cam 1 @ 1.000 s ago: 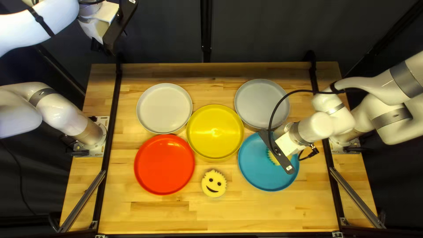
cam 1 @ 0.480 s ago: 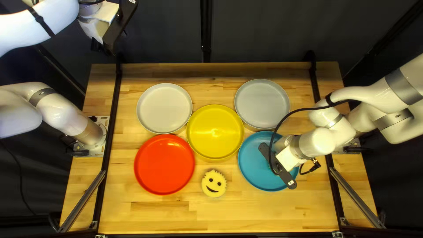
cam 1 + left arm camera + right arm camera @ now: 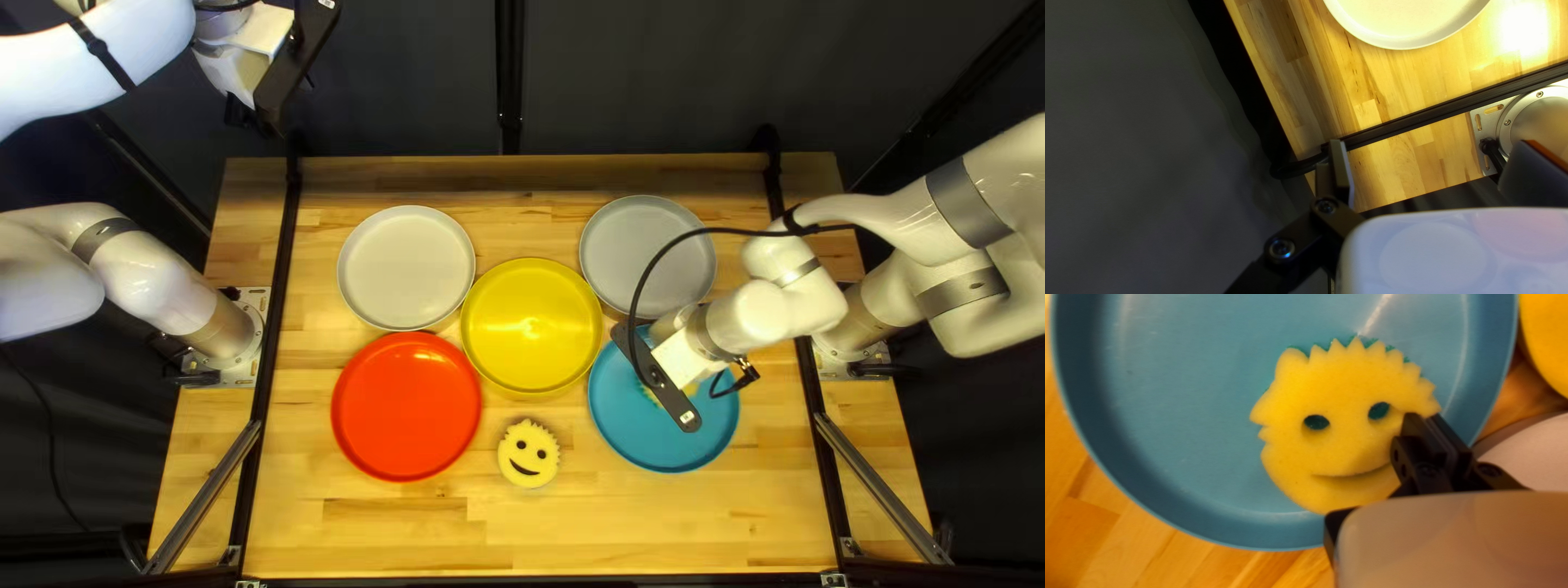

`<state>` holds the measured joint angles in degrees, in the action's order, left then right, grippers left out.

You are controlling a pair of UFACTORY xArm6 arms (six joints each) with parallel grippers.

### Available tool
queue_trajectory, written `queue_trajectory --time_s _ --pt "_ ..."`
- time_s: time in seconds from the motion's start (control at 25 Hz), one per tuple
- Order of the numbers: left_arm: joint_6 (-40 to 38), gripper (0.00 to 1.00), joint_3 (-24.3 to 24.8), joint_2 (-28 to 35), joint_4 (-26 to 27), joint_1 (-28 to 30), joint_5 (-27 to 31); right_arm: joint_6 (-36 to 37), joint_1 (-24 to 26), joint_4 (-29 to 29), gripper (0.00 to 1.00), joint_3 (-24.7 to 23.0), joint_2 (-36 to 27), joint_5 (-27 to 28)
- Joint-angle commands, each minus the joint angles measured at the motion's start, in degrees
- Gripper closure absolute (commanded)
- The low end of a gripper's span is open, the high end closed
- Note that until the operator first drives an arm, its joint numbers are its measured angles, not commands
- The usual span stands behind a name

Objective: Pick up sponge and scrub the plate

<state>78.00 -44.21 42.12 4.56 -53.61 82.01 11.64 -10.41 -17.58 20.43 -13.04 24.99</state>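
Yellow, smiley-faced sponge sits within the blue plate and should handle light and soft, best pinched at its edge, where the right gripper appears closed on it; the left gripper hangs open, well apart.

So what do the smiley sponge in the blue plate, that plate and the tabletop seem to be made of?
Sponge: matte foam, judging by its dull face and cut-out eyes. Blue plate: probably smooth plastic with a soft sheen, though coated metal might look similar. Tabletop: wood, likely sealed; strips of differing grain meet side by side.
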Motion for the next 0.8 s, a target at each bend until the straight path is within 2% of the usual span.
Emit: queue_trajectory --time_s 0.04,0.28,0.4,0.64,0.8 --pt "0.00 0.00 0.00 0.00 0.00 0.00 0.00 0.59 0.57 0.01 1.00 1.59 1.58 -0.32" --pt "0.00 0.00 0.00 0.00 0.00 0.00 0.00 0.34 -1.71 0.61 1.00 4.25 4.73 -0.23" --pt "0.00 0.00 0.00 0.00 0.00 0.00 0.00 1.68 -3.04 4.02 1.00 6.03 5.95 1.24" --pt "0.00 0.00 0.00 0.00 0.00 0.00 0.00 5.07 -5.94 15.55 1.00 12.09 9.56 8.55" --pt "0.00 0.00 0.00 0.00 0.00 0.00 0.00 4.89 -6.98 18.55 1.00 13.21 10.53 10.74"
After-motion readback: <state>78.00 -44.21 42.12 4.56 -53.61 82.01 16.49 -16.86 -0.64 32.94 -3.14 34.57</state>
